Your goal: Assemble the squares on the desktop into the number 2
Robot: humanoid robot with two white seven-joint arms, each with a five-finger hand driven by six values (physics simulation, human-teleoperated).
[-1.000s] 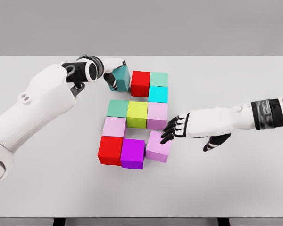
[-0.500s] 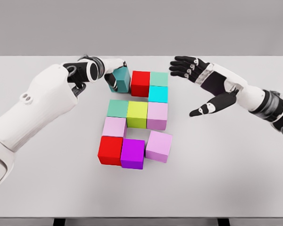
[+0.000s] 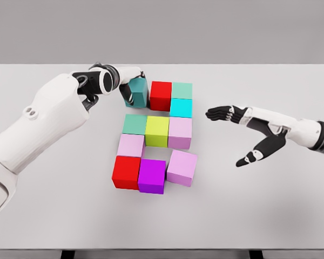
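Several coloured cubes lie grouped at the middle of the white table [image 3: 270, 216]. The top row holds a dark teal cube [image 3: 139, 91], a red cube [image 3: 161, 95] and a green cube [image 3: 182, 89], with a cyan cube [image 3: 181, 107] below the green one. Below come a teal-green cube [image 3: 134, 124], a yellow-green cube [image 3: 157, 131] and a pink cube [image 3: 180, 132]. A pale pink cube [image 3: 131, 145] sits above the bottom row of red [image 3: 126, 172], purple [image 3: 152, 176] and a skewed pink cube [image 3: 182, 168]. My left hand [image 3: 130, 86] is shut on the tilted dark teal cube. My right hand [image 3: 235, 132] hovers open, right of the cubes.
The left forearm [image 3: 48, 116] crosses the table's left side. The table's front edge runs along the bottom of the view, its far edge just behind the top row of cubes.
The right hand left the skewed pink cube, swung up toward the back right, then came down to hover open right of the group. The left hand and all cubes stayed put.
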